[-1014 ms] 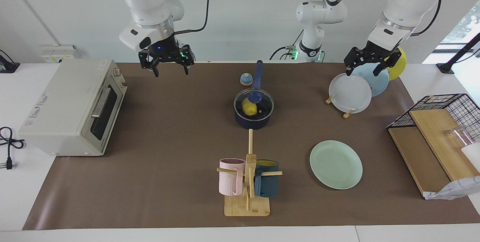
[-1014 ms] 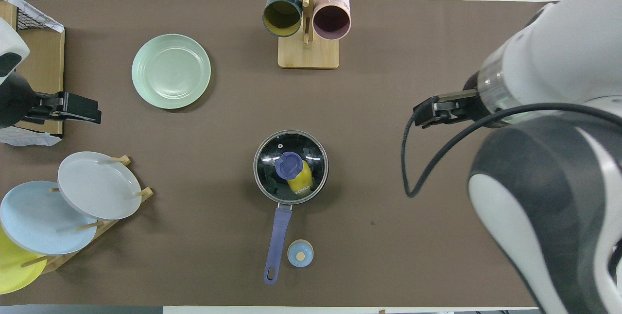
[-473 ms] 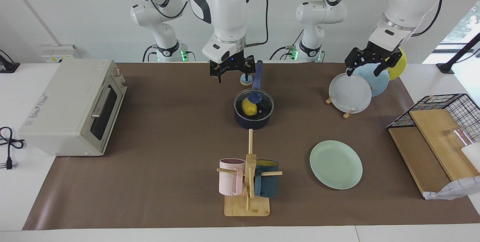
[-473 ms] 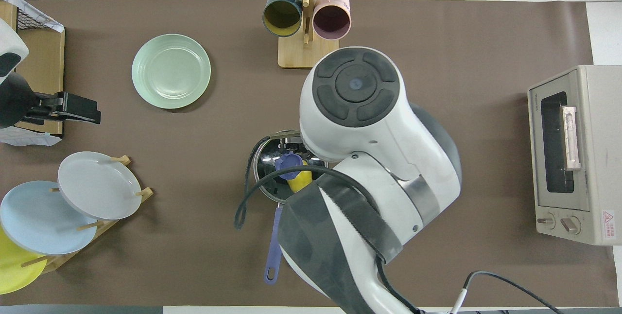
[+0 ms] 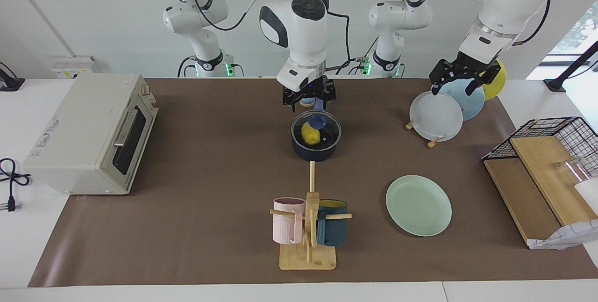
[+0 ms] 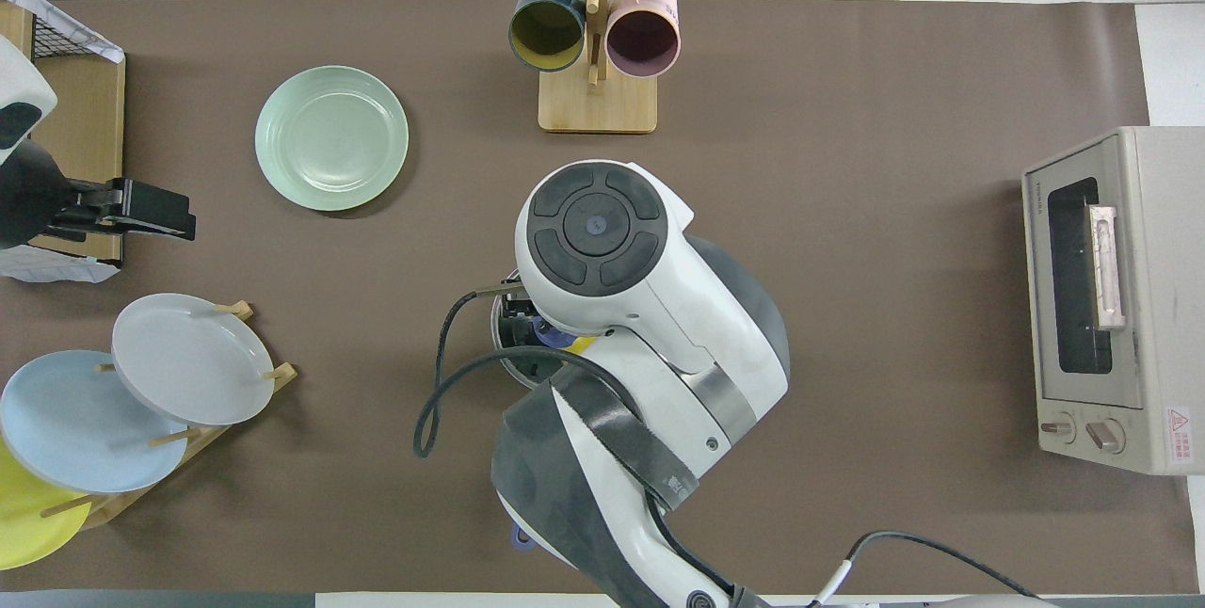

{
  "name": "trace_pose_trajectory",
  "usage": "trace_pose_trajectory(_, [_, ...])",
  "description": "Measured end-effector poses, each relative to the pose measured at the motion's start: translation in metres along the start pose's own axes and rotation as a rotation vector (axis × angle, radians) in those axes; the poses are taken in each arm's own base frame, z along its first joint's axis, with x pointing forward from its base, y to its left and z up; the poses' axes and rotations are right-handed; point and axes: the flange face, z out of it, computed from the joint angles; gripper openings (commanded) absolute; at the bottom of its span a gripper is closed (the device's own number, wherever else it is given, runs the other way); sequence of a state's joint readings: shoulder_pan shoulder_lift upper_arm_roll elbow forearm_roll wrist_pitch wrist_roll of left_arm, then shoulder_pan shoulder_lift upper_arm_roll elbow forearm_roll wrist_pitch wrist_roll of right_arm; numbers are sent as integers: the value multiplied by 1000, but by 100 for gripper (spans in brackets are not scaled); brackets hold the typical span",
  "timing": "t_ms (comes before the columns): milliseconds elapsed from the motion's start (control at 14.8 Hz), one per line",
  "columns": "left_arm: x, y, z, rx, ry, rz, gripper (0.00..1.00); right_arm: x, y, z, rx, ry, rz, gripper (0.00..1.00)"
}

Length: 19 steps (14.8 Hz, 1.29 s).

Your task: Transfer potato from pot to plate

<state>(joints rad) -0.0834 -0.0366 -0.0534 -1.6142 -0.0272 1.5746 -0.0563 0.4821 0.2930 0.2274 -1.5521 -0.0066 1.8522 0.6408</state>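
Observation:
The navy pot (image 5: 316, 148) stands mid-table under a glass lid with a blue knob (image 5: 317, 120). The yellow potato (image 5: 309, 134) shows through the lid, inside the pot. My right gripper (image 5: 309, 101) is open and hangs above the lid. In the overhead view the right arm covers most of the pot; bits of the rim (image 6: 502, 346), knob and potato show. The mint-green plate (image 5: 418, 205) lies flat toward the left arm's end, farther from the robots than the pot, and also shows in the overhead view (image 6: 331, 138). My left gripper (image 5: 460, 82) is open and waits over the plate rack.
A toaster oven (image 5: 88, 133) stands at the right arm's end. A mug tree (image 5: 308, 227) with a pink and a teal mug stands farther out than the pot. A plate rack (image 5: 437, 115) with grey-white, light blue and yellow plates and a wire basket (image 5: 556, 129) are at the left arm's end.
My right arm has swung from the toaster oven's end of the table to over the pot, and its gripper has come down close to the lid. The left arm has not moved.

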Motion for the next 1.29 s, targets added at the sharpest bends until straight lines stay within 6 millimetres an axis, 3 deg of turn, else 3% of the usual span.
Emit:
trace_pose_trajectory(203, [0, 1, 0, 0, 0, 2, 100, -11, -15, 14, -14, 12, -18, 100])
trace_pose_trajectory(473, [0, 3, 0, 0, 0, 5, 100, -10, -19, 32, -40, 26, -28, 100])
trace_pose_trajectory(812, [0, 7, 0, 0, 0, 13, 100, -18, -40, 61, -59, 33, -14, 100])
trace_pose_trajectory(1285, [-2, 7, 4, 1, -10, 13, 100, -19, -36, 85, -81, 37, -20, 100])
